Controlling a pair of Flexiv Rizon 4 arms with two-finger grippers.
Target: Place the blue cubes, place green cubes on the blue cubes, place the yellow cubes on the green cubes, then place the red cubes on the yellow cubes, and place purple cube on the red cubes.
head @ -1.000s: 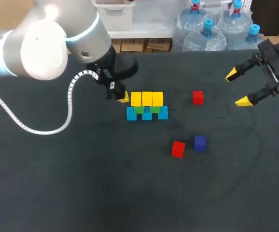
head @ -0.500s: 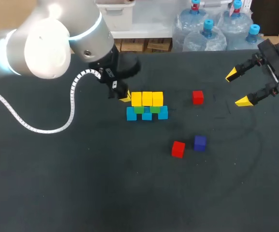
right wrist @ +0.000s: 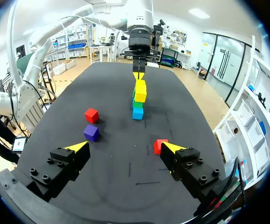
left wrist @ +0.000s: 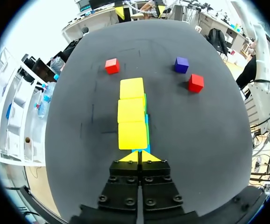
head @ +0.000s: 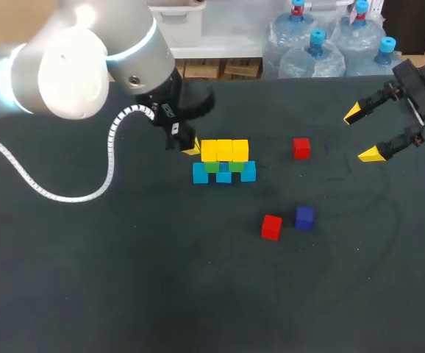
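Left gripper (head: 192,149) is sitting a touch closer to the end of the stack than a second ago; the yellow cube at that end has shifted slightly right. Its yellow tips are pressed together with nothing between them, parked just beside the near end of the three yellow plastic cubes (head: 224,150), low over the table.

Those yellows are lying in a tight row on two green cubes (head: 212,168), which are resting on three light blue cubes (head: 223,175) spaced slightly apart on the surface.

Right gripper (head: 361,133) is hanging over the far right part of the table, fingers spread wide, gripping nothing.

One small red cube (head: 301,148) is sitting loose on the surface to the right of the stack, clear of both grippers. Second red cube (head: 271,226) is lying nearer the front, with the dark purple cube (head: 304,217) just beside it, not touching.

Matte black tabletop (head: 124,279) is showing faint scuff lines around the loose cubes. White coiled cable (head: 73,197) is draping off the left arm above the surface.
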